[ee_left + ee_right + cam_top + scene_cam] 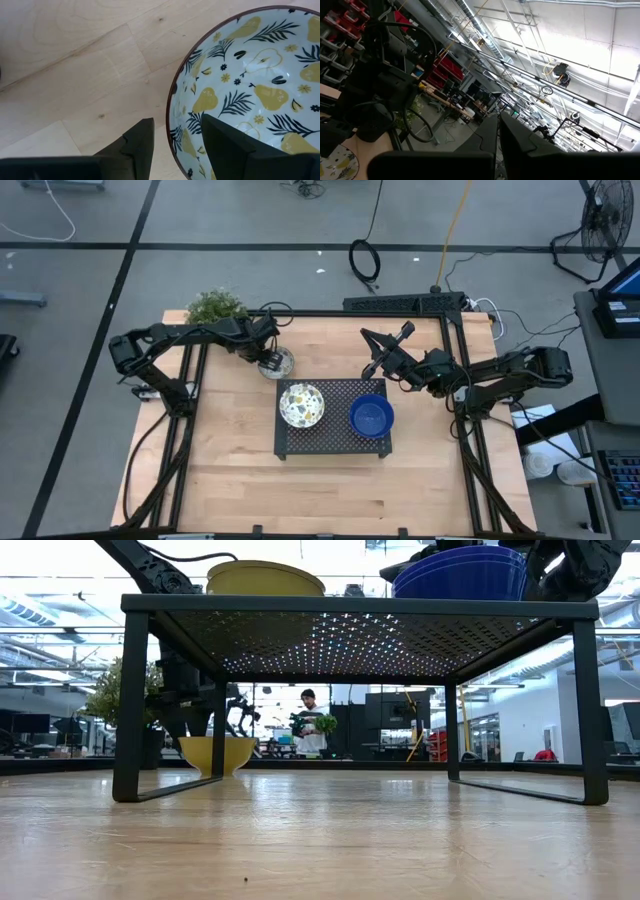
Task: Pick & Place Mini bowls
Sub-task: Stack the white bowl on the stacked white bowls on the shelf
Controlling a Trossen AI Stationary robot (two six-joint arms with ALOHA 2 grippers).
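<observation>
At the back left of the pale wooden surface (230, 470), the left claw (172, 140) spreads astride the rim of a white pear-patterned mini bowl (250, 95), not yet lifted. One patterned bowl (301, 404) and stacked blue bowls (371, 416) already sit on the black perforated tray (335, 442). The right claw (385, 350) hovers pressed together. No writing is legible.

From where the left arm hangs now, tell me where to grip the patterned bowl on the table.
Grip the thin rim of the patterned bowl from above. In the left wrist view the left gripper already straddles that rim, one finger outside, the other inside. The bowl sits upright on the table, its wall too wide to span.
</observation>
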